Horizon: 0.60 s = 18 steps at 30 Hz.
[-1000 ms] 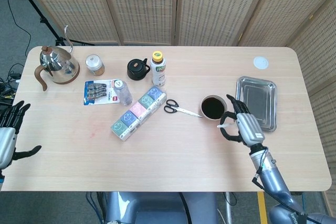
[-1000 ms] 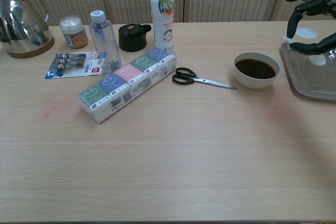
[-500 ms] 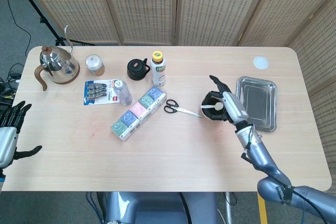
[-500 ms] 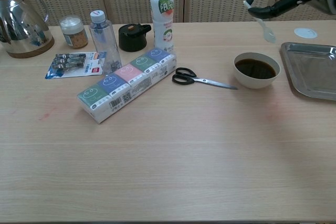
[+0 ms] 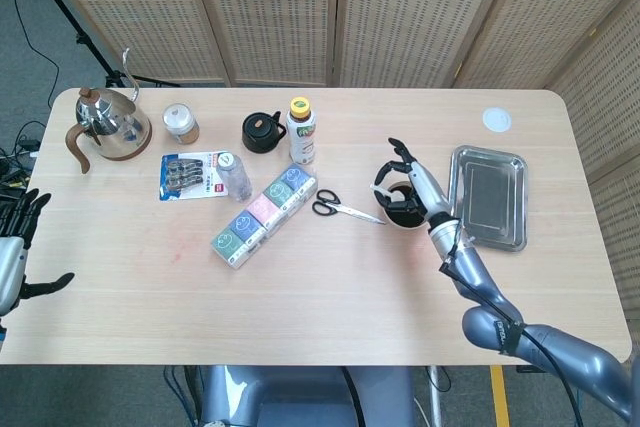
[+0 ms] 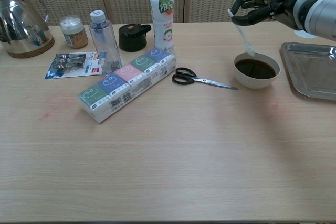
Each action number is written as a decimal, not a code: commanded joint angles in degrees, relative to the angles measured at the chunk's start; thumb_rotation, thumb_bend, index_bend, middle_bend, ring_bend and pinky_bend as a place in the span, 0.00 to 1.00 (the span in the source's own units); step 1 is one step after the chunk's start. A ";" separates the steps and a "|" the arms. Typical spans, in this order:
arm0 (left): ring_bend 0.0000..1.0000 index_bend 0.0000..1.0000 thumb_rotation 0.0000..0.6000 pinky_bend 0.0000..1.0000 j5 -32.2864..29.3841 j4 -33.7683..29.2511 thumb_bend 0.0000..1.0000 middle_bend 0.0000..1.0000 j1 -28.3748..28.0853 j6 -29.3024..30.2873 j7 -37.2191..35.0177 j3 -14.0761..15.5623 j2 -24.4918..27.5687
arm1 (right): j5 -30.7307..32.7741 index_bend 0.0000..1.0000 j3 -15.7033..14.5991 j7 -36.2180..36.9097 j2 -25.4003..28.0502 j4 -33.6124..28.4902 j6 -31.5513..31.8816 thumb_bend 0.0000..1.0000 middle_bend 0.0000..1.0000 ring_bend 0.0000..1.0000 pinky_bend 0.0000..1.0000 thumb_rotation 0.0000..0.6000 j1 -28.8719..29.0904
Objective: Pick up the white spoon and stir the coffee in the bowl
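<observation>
Since half a second ago the right hand (image 6: 265, 7) has shifted left and lower — the white spoon (image 6: 243, 36) pinched in its fingers now hangs with its tip at the far-left rim of the one bowl (image 6: 256, 70) of coffee, not yet dipped. Bowl sits right of centre on the bench (image 6: 168, 161), beside one steel tray (image 6: 310, 72) at the right edge. One pair of scissors (image 6: 202, 78) lies left of it. Left hand (image 5: 12, 247) — fingers spread, empty, off the left edge.
</observation>
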 commanded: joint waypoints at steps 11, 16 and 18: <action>0.00 0.00 1.00 0.00 -1.38 0.12 0.00 0.00 -1.07 -1.85 1.30 0.03 -0.42 | -5.04 0.56 -2.15 7.66 -5.39 10.85 -0.21 0.44 0.00 0.00 0.00 1.00 0.37; 0.00 0.00 1.00 0.00 -2.10 0.14 0.00 0.00 -1.48 -2.24 2.34 -0.01 -0.89 | -6.33 0.56 -2.78 10.17 -6.38 14.00 -0.78 0.44 0.00 0.00 0.00 1.00 0.56; 0.00 0.00 1.00 0.00 -2.28 0.16 0.00 0.00 -1.59 -2.29 2.60 -0.03 -1.04 | -6.59 0.56 -2.92 11.01 -6.68 14.60 -0.95 0.44 0.00 0.00 0.00 1.00 0.56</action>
